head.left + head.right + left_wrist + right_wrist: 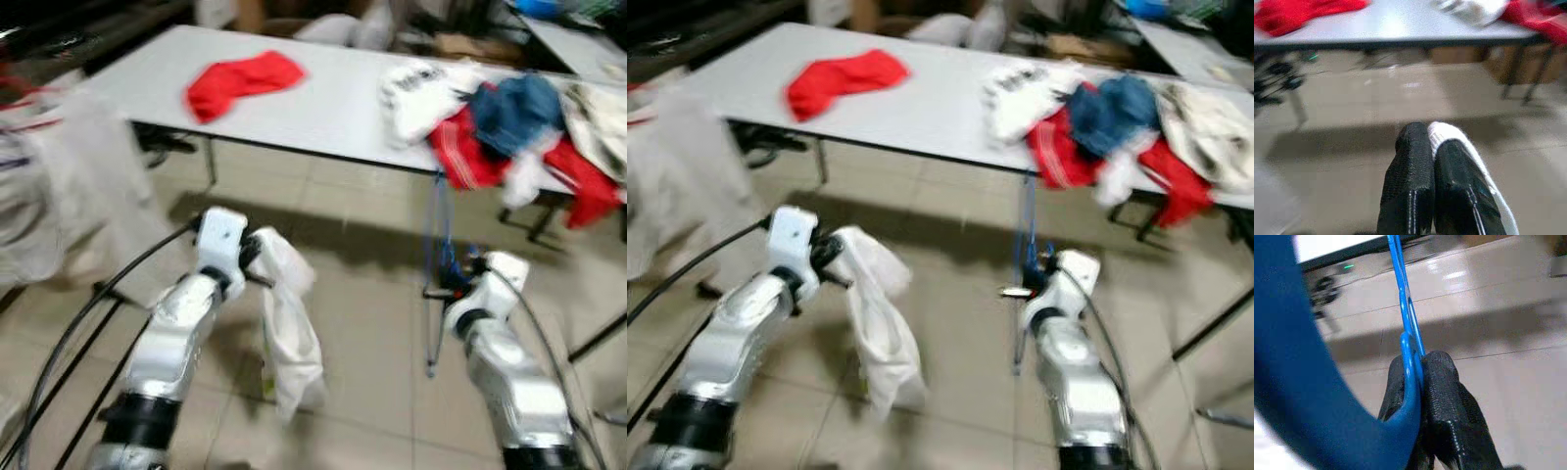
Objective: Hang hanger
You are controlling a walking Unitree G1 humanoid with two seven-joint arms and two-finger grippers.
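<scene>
My right gripper [453, 279] is shut on a blue hanger [438, 257], which stands roughly upright in front of the table edge; in the right wrist view the blue hanger [1406, 333] runs between the black fingers [1442, 396]. My left gripper [257, 264] is shut on a white garment [289, 328] that hangs down from it toward the floor. The left wrist view has the white garment [1469, 152] pinched beside the closed fingers [1413, 181].
A long white table [323, 108] stands ahead with a red cloth [240, 80] at its left and a heap of white, red and blue clothes [509, 122] at its right. A pale garment [59, 186] hangs at the left. Tiled floor lies below.
</scene>
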